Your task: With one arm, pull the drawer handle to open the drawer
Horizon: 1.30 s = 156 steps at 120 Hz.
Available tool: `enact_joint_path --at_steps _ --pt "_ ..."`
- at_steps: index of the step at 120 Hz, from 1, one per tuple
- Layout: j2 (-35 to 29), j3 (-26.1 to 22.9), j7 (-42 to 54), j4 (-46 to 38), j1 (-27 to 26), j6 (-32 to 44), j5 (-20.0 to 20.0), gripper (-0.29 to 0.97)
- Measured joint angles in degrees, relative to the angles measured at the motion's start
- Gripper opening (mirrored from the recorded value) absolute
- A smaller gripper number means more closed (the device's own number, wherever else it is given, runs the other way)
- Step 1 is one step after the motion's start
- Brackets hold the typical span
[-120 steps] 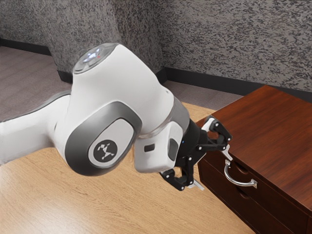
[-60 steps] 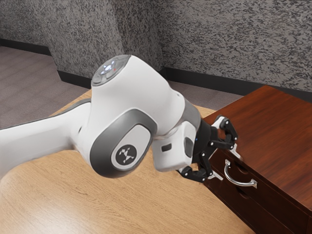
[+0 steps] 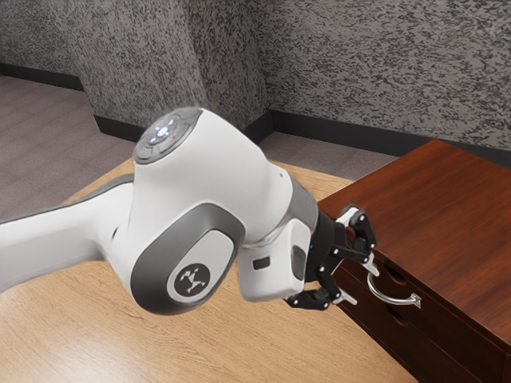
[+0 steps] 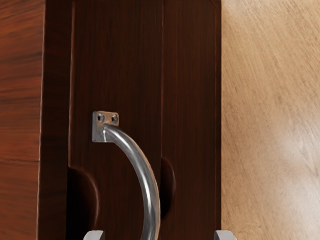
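A dark red-brown wooden cabinet (image 3: pixel 447 207) stands at the exterior view's right. Its upper drawer front (image 3: pixel 397 317) carries a curved silver handle (image 3: pixel 393 294) and looks flush with the cabinet. My black gripper (image 3: pixel 361 284) is open at the handle's near end, one finger above it and one below. In the wrist view the handle (image 4: pixel 140 165) arcs down from its mounting plate (image 4: pixel 106 125) across the drawer front (image 4: pixel 120 60). It passes between my two fingertips (image 4: pixel 94 235), nearer to one, and I see no contact with either.
The cabinet sits on a light wooden table (image 3: pixel 96 319), also seen beside the cabinet (image 4: pixel 270 125) in the wrist view. A second drawer front (image 3: pixel 415 351) lies below the first. Speckled grey walls (image 3: pixel 383 64) stand behind. My bulky white arm (image 3: pixel 192 231) comes in from the left.
My arm swung toward the cabinet, then eased back left a little. The gripper now sits lower, straddling the handle's near end. Handle and drawer have not moved.
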Motion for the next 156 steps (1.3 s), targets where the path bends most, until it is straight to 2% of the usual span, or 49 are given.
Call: enact_joint_path --at_steps 28,86,134,156 --pt "0.57 -1.69 -0.62 -0.32 -0.30 0.73 0.00 0.21" --pt "3.38 -1.78 -1.68 0.02 -0.29 2.34 0.24 0.19" --pt "3.52 -1.64 -2.18 -0.43 0.16 2.92 0.58 0.11" --pt "1.56 -1.54 -2.40 -2.29 0.17 3.22 0.56 0.07"
